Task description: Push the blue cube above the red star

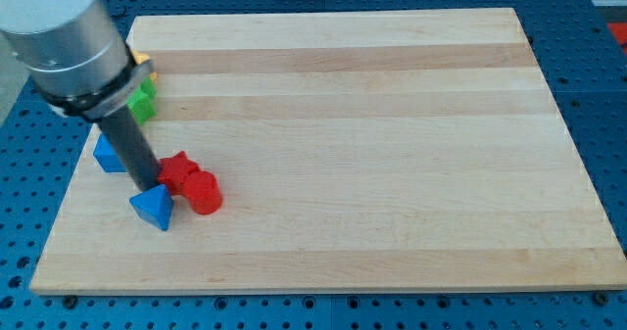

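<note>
- Pale wooden counter (372,124) on a blue perforated bench; right two thirds bare, every block crowded near the view's left edge.
- Farthest left: blue cube (106,157), partly hidden behind the dark rod, near the counter's left edge, left of the red star (179,169) and close to level with it.
- Further up, under the arm's grey body: orange block (140,59), only a sliver showing, shape not readable; just below it, green block (145,103), shape also unclear.
- Next along, nearest the view's bottom: blue triangular block (153,208), just under the rod's end.
- Then my tip (159,186), set down between the blue triangular block and the red star, seemingly touching or nearly touching both; contact too close to call.
- No gripper on this rig, so nothing to spread or press together: bare rod, holding nothing, only able to shove.
- Right of the tip: red star, with the red cylinder (204,193) touching its lower right side.
- Key relation: cube lies up and to the left of my tip, on the rod's far side.
- Judged next need: circle round to the cube's left and lower side, then drive it up and rightward to land above the star without dragging the star along.
</note>
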